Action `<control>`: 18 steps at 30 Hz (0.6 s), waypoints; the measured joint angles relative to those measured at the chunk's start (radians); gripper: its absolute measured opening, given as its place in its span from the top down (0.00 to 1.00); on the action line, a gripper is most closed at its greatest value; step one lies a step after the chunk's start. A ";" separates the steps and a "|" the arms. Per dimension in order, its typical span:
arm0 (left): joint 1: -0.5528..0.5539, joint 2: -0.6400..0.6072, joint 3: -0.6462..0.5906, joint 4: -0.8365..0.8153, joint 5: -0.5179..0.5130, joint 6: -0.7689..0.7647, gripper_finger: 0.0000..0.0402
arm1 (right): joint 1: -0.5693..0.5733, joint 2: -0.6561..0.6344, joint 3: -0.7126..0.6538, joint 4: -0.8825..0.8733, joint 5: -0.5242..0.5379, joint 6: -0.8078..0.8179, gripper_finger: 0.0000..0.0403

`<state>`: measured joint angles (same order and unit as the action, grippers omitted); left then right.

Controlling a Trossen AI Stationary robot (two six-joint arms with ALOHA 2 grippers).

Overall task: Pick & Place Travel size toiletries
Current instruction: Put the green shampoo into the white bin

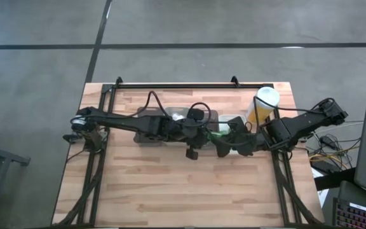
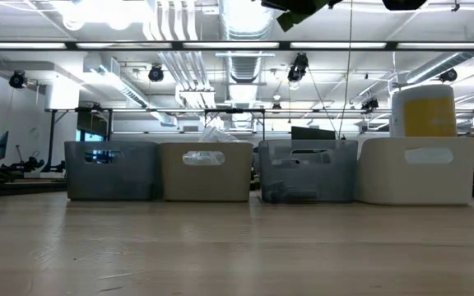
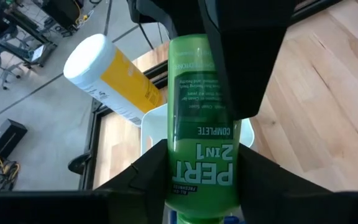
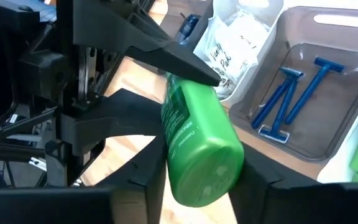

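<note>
Green tube (image 3: pixel 202 134), closest to both wrist cams, is held mid-air above the tabletop (image 1: pixel 183 191) center, by the bins near the back edge. Left gripper (image 3: pixel 201 171) jaws pinch one end; right gripper (image 4: pixel 197 168) jaws flank the other, grip unclear. Blue razors (image 4: pixel 297 93) lie in a clear tray (image 4: pixel 347 37); white packets (image 4: pixel 235 43) in the next bin. Yellow bottle (image 1: pixel 261 106) stands toward the back-right corner.

Black jointed arms (image 1: pixel 138 122), looped cables (black)

Glossy green plastic tube (image 3: pixel 202 124) over matt pale wooden table (image 1: pixel 170 191)
</note>
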<state>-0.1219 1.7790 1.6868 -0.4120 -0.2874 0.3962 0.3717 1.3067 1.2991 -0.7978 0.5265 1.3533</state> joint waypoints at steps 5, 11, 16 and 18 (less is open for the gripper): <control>0.000 0.001 -0.006 -0.004 -0.002 -0.005 0.55 | -0.002 0.006 0.000 -0.010 0.018 0.004 0.74; 0.000 0.002 -0.007 -0.053 -0.019 -0.046 0.44 | -0.005 0.022 0.000 -0.048 0.030 0.019 0.76; 0.007 0.002 -0.008 -0.218 -0.118 -0.102 0.40 | -0.006 0.031 0.000 -0.167 0.060 0.115 0.76; 0.012 0.002 -0.013 -0.275 -0.130 -0.135 0.40 | -0.005 0.031 0.000 -0.255 0.077 0.180 0.75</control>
<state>-0.1103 1.7813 1.6739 -0.6866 -0.4178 0.2612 0.3668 1.3378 1.2991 -1.0530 0.6037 1.5329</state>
